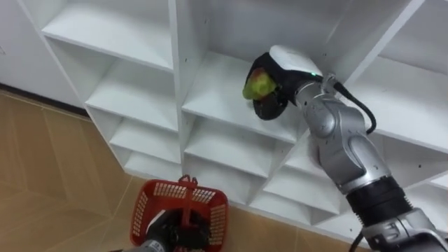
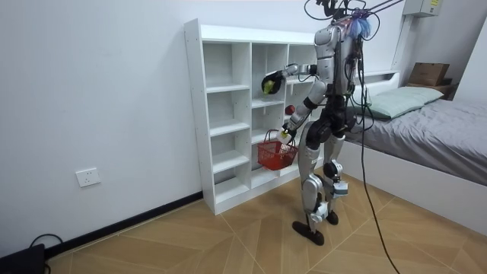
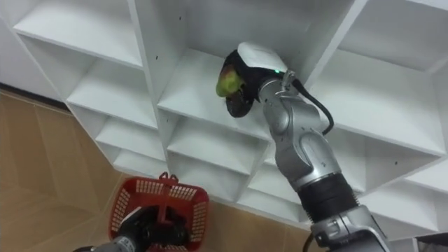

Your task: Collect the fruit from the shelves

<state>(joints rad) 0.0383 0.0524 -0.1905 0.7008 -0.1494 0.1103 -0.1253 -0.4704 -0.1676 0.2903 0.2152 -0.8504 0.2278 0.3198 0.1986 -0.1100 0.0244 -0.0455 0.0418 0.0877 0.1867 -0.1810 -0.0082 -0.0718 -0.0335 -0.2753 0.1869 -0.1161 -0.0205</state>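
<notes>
Right hand (image 1: 280, 70), I note, curls round a green fruit (image 1: 257, 85) before the closet (image 1: 178, 63); left hand (image 1: 164, 232) grips the red basket (image 1: 213, 210).

The white closet (image 1: 178, 84) before me is a grid of open compartments, with upright dividers crossing flat shelves. It stands on the wooden floor (image 1: 49, 175), its back against the white wall (image 2: 99, 91). At the room view's right a bed (image 2: 441, 144) rests on the same floor, a pale pillow (image 2: 399, 99) lying on it.
</notes>
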